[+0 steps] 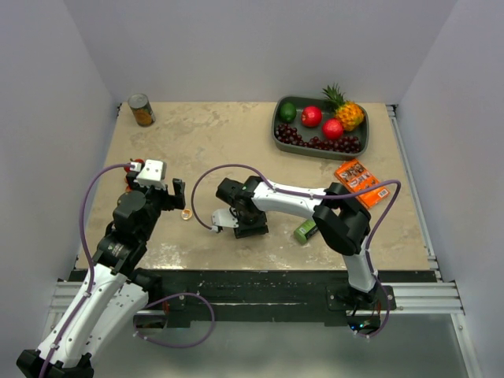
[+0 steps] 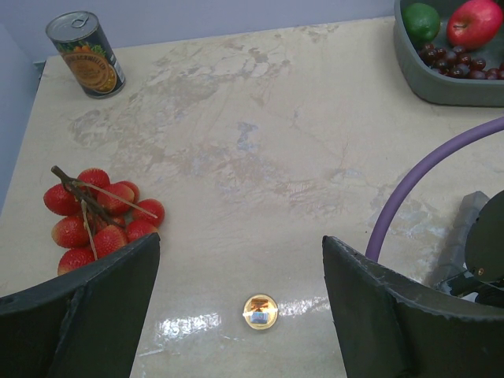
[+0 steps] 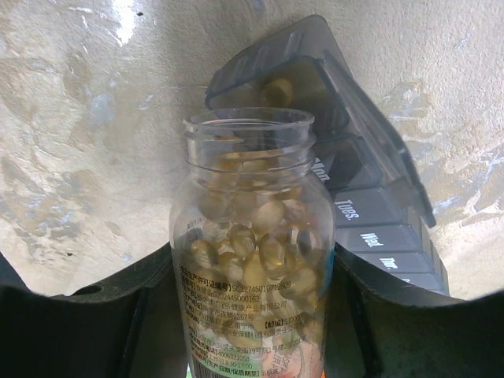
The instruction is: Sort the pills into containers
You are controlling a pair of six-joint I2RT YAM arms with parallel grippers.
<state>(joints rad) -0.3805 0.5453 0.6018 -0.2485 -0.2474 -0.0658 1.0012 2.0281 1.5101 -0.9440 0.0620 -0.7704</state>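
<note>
Tabletop of pale mottled stone. The left gripper hovers left of the pill box, jaws wide apart, holding nothing. The right gripper is right at the pill box, clamped around the body of a bottle. The pill box is a grey strip of day-labelled compartments; the end one has its lid up. The bottle is clear plastic, uncapped, its mouth toward that open compartment. Small yellow pills partly fill the bottle; one or two seem to lie in the open compartment. The bottle is likely light, stiff and slick, best held at its labelled waist. The glossy pills would roll and bounce if poured fast.
</note>
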